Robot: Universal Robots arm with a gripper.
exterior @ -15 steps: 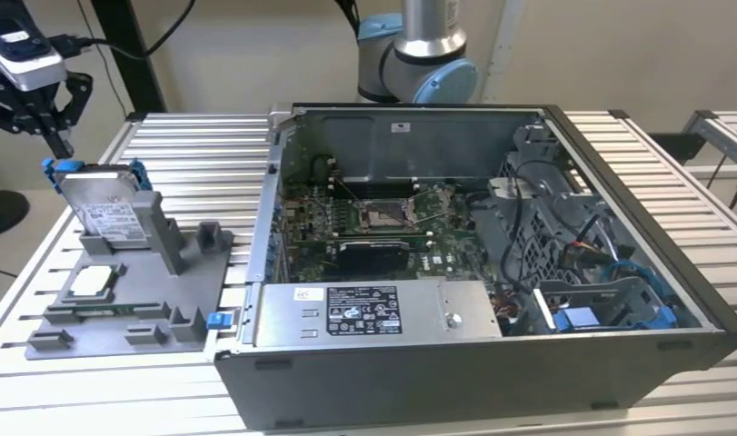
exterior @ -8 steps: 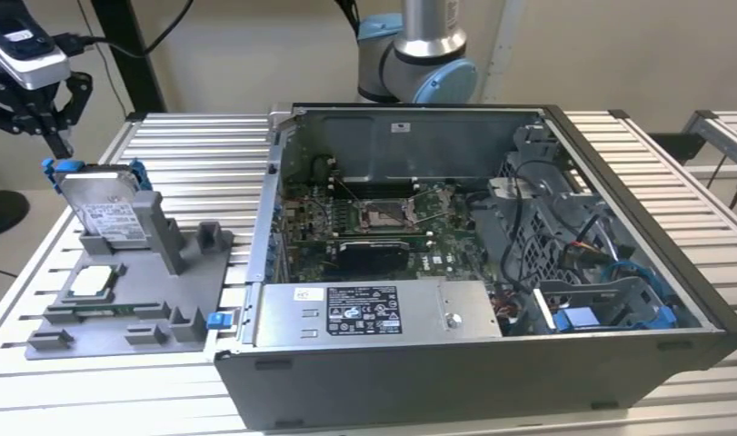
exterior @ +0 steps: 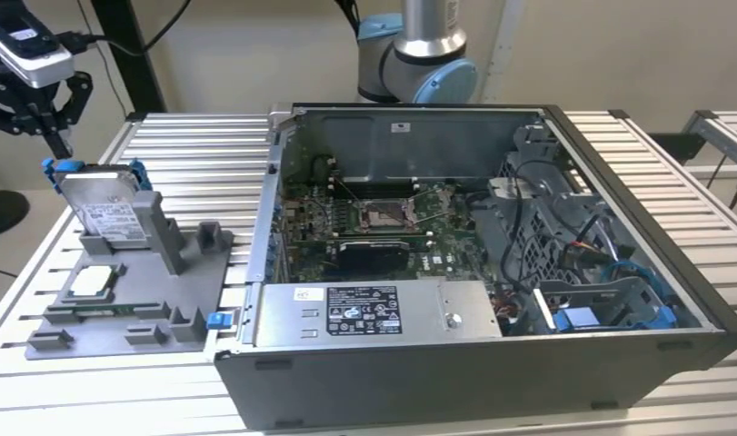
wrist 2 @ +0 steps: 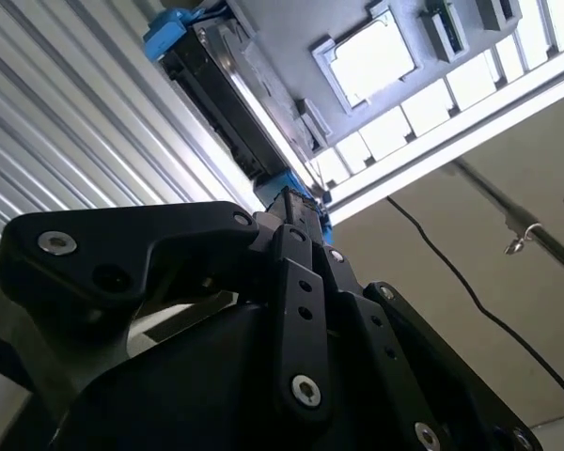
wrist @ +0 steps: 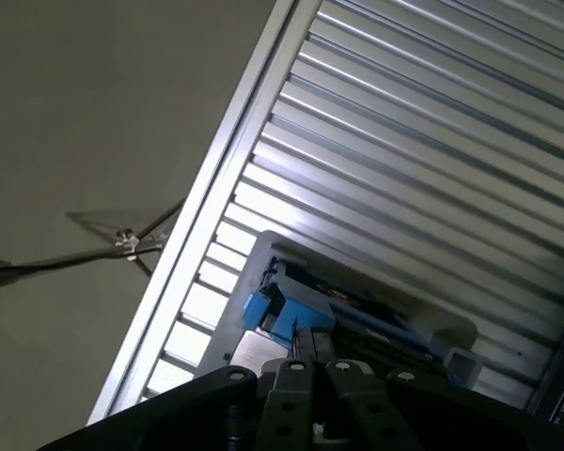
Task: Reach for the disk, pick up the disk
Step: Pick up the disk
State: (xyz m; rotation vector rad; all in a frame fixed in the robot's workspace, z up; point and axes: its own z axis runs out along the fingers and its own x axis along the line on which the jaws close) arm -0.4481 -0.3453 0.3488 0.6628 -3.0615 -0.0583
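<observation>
While the disk [exterior: 107, 211] stands tilted on edge in a grey holder [exterior: 162, 304] at the exterior view's left, the arm's black hand [exterior: 58, 145] hangs just above the disk's upper corner, its tips at the blue rail [exterior: 65, 167] there. The fingers are drawn together to a narrow point; whether they nip the rail cannot be told. A small square chip [exterior: 92, 280] lies flat in the holder, nearer the camera. An open computer case [exterior: 465, 381] sits on the slatted table [exterior: 186, 127] to the exterior view's right, with the arm's base [exterior: 417, 54] behind it.

Seen in the second wrist view, the hand [wrist 2: 299, 202] points along the disk's [wrist 2: 221, 103] dark edge. Its closed tips meet the blue rail at the near end, and the chip [wrist 2: 371, 58] shows pale beyond.

Seen in the first wrist view, the hand [wrist: 310, 340] sits over the blue corner of the disk [wrist: 367, 305], which rests in its holder on the table's metal slats [wrist: 432, 141].
</observation>
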